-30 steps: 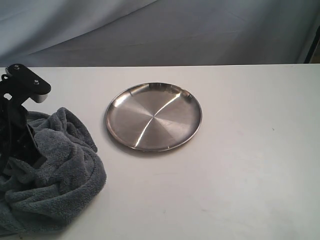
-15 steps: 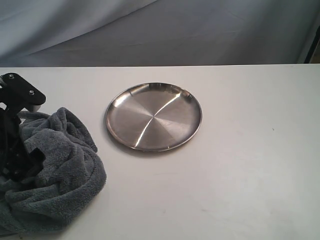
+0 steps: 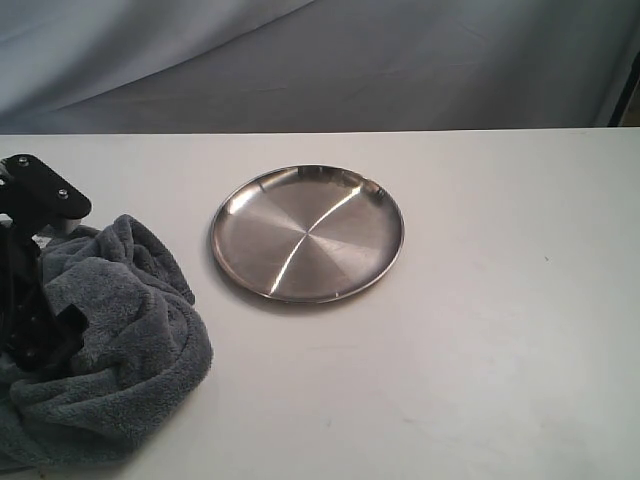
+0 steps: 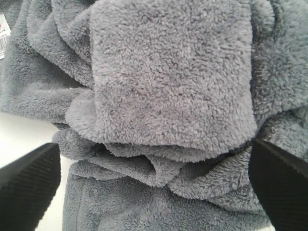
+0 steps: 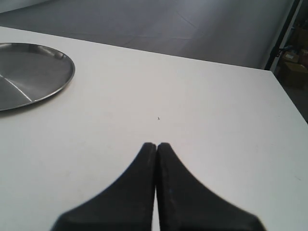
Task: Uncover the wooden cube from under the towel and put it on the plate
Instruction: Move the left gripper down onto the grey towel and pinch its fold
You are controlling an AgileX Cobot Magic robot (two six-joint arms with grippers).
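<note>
The dark grey fluffy towel [image 3: 120,350] lies bunched at the table's front left corner, and its folds [image 4: 168,86] fill the left wrist view. My left gripper [image 4: 154,185] is open, its two black fingers [image 4: 29,185] spread wide on either side of a towel fold. In the exterior view the left arm [image 3: 30,260] is just above the towel. The wooden cube is hidden. The steel plate [image 3: 307,233] sits empty at mid-table. My right gripper [image 5: 156,147] is shut with nothing in it, hovering over bare table right of the plate [image 5: 29,72].
A white label [image 4: 3,29] shows at the towel's edge. The white table [image 3: 480,330] stretches right of the plate to its far edge. A grey cloth backdrop [image 3: 320,60] hangs behind.
The left arm has shifted left and lower over the towel. The towel folds are unchanged beneath it. Plate and right side are unchanged.
</note>
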